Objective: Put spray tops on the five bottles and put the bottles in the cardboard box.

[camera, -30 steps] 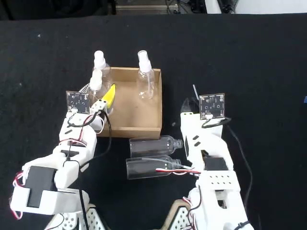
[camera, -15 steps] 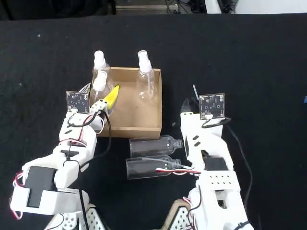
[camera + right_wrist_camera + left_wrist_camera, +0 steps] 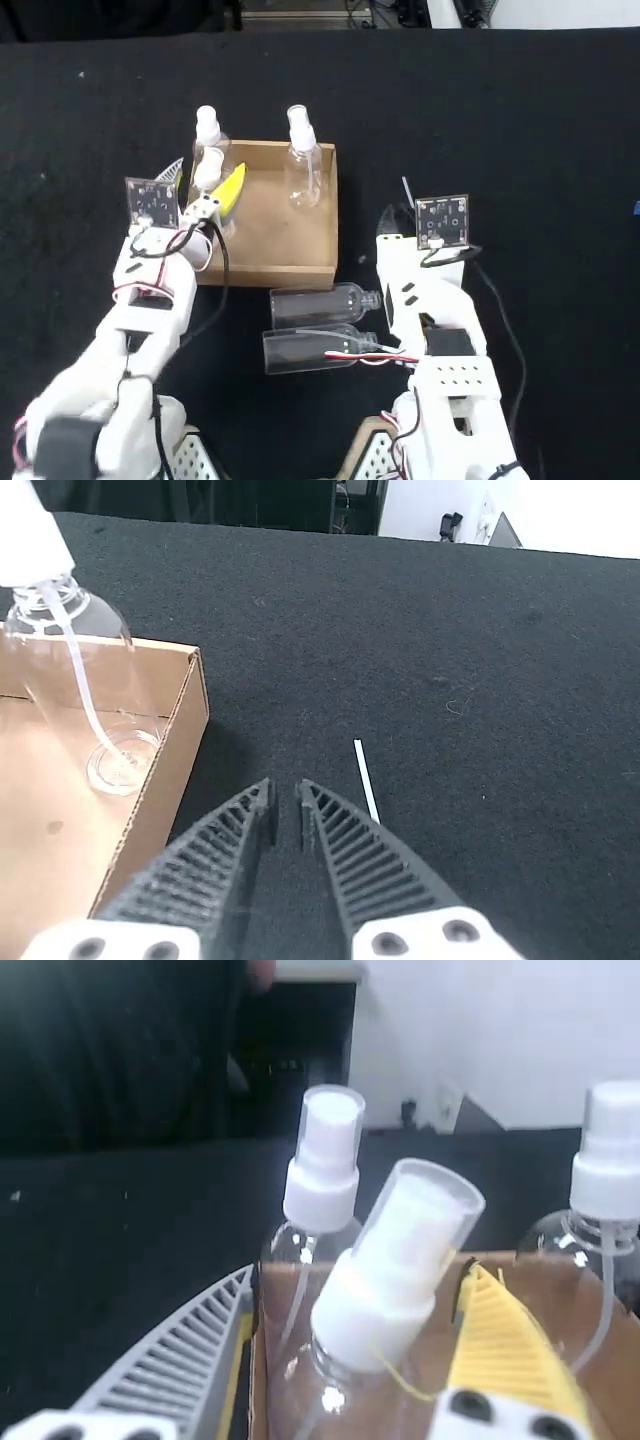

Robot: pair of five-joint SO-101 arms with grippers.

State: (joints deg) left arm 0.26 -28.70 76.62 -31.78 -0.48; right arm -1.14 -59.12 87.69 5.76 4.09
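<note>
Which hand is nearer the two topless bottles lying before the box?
Right. The right hand sits just beyond the necks of the lying bottles; the left hand is across the cardboard box, around a topped bottle.

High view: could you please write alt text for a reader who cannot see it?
Three spray-topped bottles stand in a cardboard box on a black table, and the left pincer sits open around the front left one. Two uncapped bottles lie on their sides in front of the box; the right pincer, shut, is beside the box's right wall.
</note>
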